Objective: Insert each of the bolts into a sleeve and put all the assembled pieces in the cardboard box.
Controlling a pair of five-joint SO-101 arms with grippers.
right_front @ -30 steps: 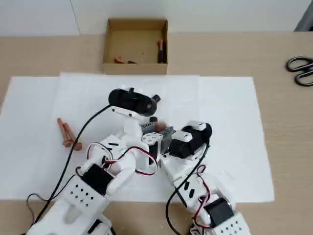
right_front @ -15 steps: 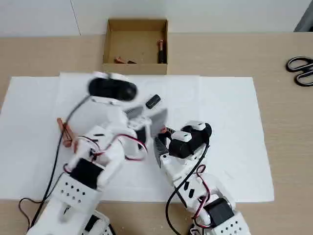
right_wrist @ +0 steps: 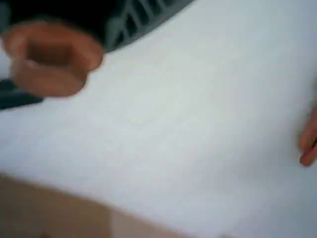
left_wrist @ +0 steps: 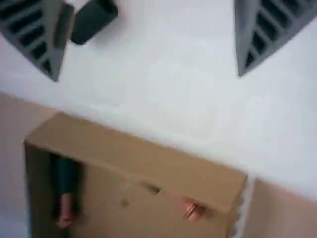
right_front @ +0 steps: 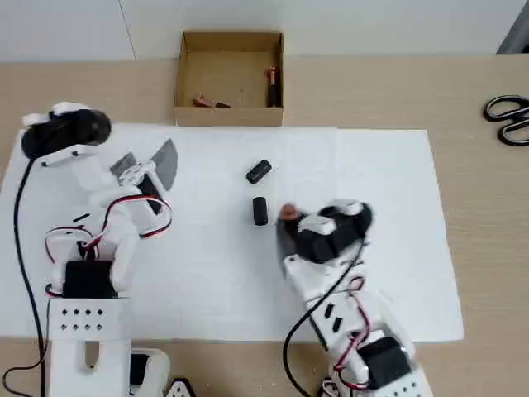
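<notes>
cardboard box [right_front: 229, 116] beyond the paper [right_front: 388, 248] already holds assembled pieces [right_front: 271, 87]. the left gripper [right_front: 147, 159] has swung away over the paper's left part, fingers spread and empty, so no joining is under way. far sleeve [right_front: 259, 171] and near sleeve [right_front: 260, 211] lie loose mid-sheet. the right gripper [right_front: 285, 222] pinches a bolt [right_front: 288, 212]; its wrist view shows the hex head plainly, the high view barely.
</notes>
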